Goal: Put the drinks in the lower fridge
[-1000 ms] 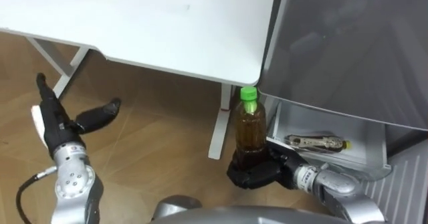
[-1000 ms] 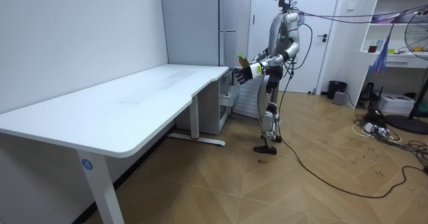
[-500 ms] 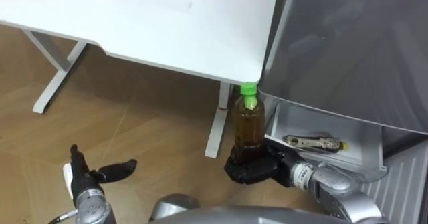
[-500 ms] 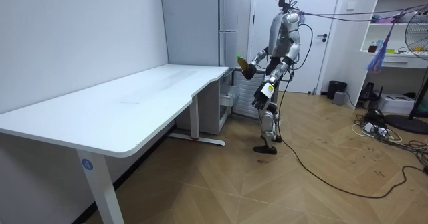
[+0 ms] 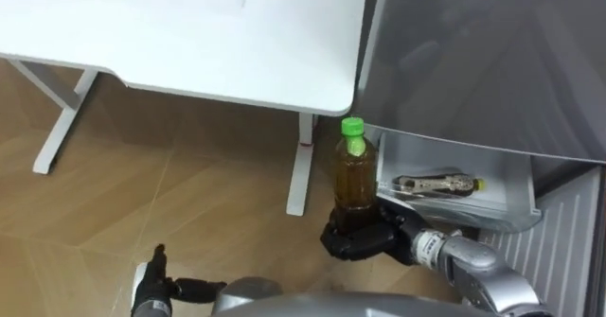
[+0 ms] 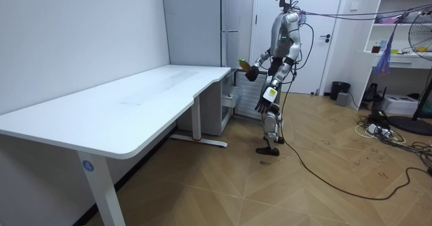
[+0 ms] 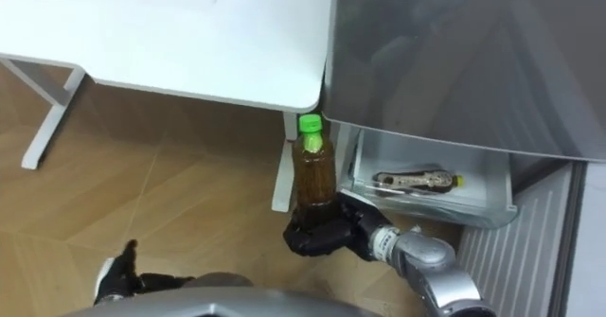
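Observation:
A bottle of brown tea with a green cap stands upright in my right hand, whose fingers are curled round its base. It hangs just in front of the grey fridge, beside the open lower drawer. Another drink bottle lies on its side in that drawer. My left hand hangs low at the lower left with straight fingers and holds nothing. In the room view I stand by the table corner facing the fridge, with the bottle at waist height.
The white table fills the upper left, its rounded corner close to the fridge. Its white leg stands just left of the bottle. Wooden floor lies below.
My left arm has dropped from out in front down to my side. The right hand keeps the bottle upright in about the same place. The view has shifted slightly.

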`<state>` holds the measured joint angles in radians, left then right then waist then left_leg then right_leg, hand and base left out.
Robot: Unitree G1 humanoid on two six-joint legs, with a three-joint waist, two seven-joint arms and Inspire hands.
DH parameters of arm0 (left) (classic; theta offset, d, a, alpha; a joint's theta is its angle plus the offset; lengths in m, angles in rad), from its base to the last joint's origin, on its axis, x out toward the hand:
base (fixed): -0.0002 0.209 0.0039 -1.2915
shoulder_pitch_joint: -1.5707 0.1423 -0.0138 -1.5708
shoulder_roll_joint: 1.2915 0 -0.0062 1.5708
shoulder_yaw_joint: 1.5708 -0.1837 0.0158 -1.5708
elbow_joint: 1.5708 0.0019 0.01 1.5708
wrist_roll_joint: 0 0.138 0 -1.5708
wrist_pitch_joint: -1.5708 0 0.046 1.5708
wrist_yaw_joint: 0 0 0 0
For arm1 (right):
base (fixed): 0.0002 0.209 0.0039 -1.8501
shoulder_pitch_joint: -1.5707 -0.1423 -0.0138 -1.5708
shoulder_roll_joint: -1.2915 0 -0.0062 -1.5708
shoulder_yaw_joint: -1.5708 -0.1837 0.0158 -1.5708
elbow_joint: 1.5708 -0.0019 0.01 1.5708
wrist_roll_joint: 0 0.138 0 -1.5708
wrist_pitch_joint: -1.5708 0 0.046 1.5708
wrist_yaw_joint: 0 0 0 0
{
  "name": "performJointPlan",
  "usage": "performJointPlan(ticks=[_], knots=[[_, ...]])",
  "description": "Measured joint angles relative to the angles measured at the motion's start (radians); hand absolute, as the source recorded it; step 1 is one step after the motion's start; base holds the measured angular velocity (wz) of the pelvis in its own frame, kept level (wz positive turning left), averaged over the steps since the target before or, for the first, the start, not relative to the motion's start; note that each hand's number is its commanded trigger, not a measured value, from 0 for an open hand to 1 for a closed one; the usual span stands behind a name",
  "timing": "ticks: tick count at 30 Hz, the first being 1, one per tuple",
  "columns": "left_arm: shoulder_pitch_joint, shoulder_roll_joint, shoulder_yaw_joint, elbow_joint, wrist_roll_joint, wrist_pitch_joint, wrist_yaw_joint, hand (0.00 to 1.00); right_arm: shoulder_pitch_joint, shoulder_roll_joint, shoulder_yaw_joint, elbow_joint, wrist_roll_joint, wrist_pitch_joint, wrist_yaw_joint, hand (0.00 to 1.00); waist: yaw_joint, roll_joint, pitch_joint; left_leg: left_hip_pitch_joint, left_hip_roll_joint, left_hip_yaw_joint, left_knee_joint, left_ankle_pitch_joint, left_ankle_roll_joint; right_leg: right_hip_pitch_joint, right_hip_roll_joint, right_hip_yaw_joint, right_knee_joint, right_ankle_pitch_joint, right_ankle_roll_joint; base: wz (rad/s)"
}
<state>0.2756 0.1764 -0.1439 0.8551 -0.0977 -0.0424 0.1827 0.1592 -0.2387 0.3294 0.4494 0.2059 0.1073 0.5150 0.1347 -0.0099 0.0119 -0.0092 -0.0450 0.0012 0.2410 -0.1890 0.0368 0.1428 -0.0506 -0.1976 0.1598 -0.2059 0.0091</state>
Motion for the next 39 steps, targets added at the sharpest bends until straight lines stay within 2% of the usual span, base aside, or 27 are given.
performJointPlan(ticks=[2,12,18,23,29,39], knots=[[-0.022,0.0,0.0,0.025,0.006,0.001,-0.019,0.0,-0.007,-0.002,-0.001,0.018,0.001,0.0,-0.012,1.0,-0.016,0.005,-0.001,0.001,0.0,-0.001,-0.002,0.0,0.0,0.0,0.0,0.0,-0.001,0.0,0.0,0.0],[-0.017,0.001,0.013,0.031,0.024,0.001,-0.035,0.0,-0.01,0.01,-0.037,0.124,0.044,-0.001,-0.09,1.0,-0.049,0.004,-0.0003,0.007,-0.001,0.0,-0.013,0.0,0.0,0.001,0.0,0.001,-0.006,0.0,0.0,-0.01],[-0.031,0.0,0.004,0.09,0.024,0.0,-0.016,0.0,-0.012,0.012,-0.047,0.214,0.232,-0.007,-0.191,1.0,-0.055,0.005,0.0005,0.021,0.0,0.016,-0.029,0.0,0.0,0.005,-0.001,-0.001,-0.009,0.0,0.0,-0.07],[-0.017,-0.011,0.012,0.087,0.028,0.0,-0.011,0.0,-0.023,0.041,-0.116,0.311,0.365,-0.009,-0.268,1.0,-0.067,0.014,0.0033,0.021,0.001,0.024,-0.036,0.001,0.001,-0.001,-0.002,0.002,-0.009,0.0,0.001,-0.03],[-0.011,-0.014,0.015,0.087,0.033,0.0,-0.011,0.0,-0.023,0.045,-0.13,0.333,0.506,-0.025,-0.285,1.0,-0.082,0.028,0.0013,0.022,0.001,0.026,-0.036,0.001,0.001,-0.002,-0.002,0.005,-0.009,0.0,0.001,0.0],[-0.008,-0.025,0.03,0.088,0.071,0.0,-0.019,0.0,-0.023,0.052,-0.157,0.332,0.692,-0.045,-0.314,1.0,-0.079,0.031,-0.0007,0.029,0.001,0.025,-0.036,0.001,0.001,0.001,-0.002,0.005,-0.009,0.0,0.001,0.0]])
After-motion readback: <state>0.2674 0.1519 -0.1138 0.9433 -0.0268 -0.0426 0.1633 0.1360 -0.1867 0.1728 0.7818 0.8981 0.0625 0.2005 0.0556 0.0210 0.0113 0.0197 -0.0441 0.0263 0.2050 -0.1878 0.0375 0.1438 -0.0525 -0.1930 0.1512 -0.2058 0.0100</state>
